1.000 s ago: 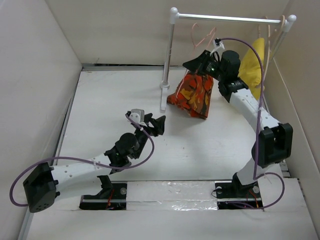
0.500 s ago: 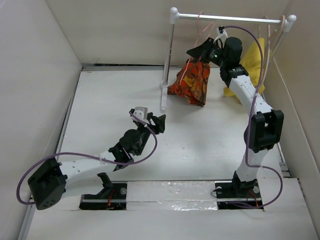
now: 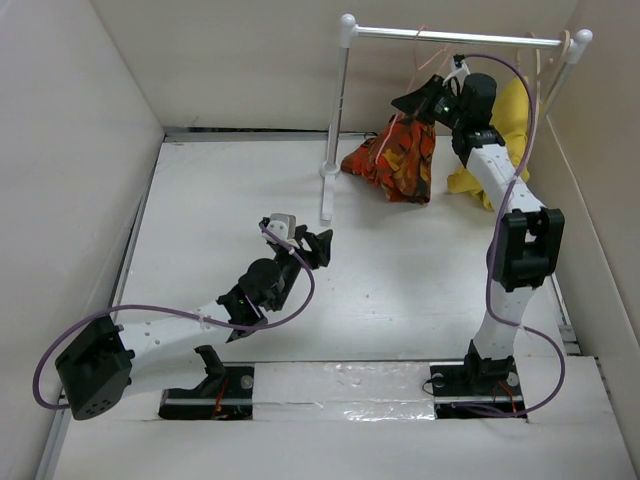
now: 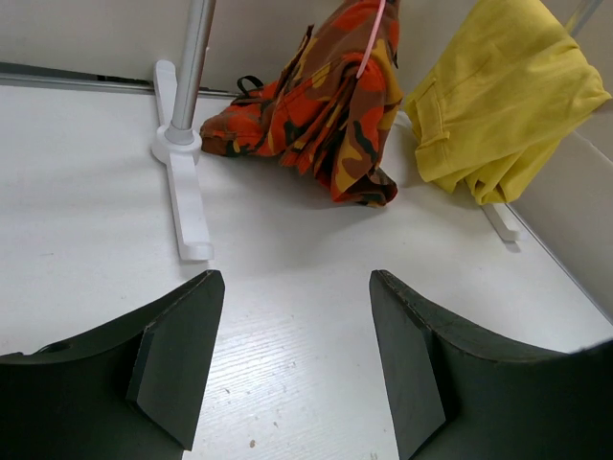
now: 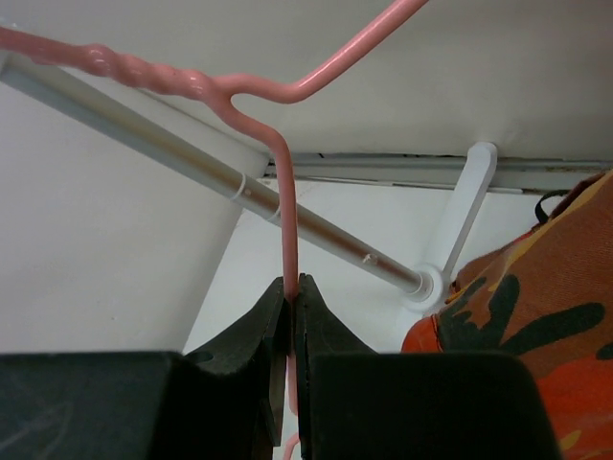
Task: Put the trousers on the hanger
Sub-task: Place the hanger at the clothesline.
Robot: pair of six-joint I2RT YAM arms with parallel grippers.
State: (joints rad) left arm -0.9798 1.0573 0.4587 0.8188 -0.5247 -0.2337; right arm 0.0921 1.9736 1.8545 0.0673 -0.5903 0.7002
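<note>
The camouflage trousers [image 3: 395,160] hang draped over the pink hanger [image 5: 285,206], and their lower end rests on the table [image 4: 239,120]. My right gripper [image 3: 417,100] is raised near the rail and shut on the hanger's wire, with the fingertips [image 5: 292,280] pinching the thin wire just under its twisted neck. The hanger's hook [image 3: 421,48] is close to the white rail; I cannot tell whether it touches. My left gripper [image 3: 318,245] hovers well above mid-table, jaws open and empty [image 4: 295,278], pointing toward the trousers [image 4: 335,105].
The white rail stand [image 3: 450,38] spans the back, with its left post [image 3: 336,110] and foot [image 4: 182,192] on the table. A plain yellow cloth [image 3: 510,125] hangs at the right next to a beige hanger [image 3: 545,70]. Walls enclose the table.
My right arm has moved the hanger and trousers toward the back and to the right, closer to the rail. The left arm drew back slightly, then stayed still.
</note>
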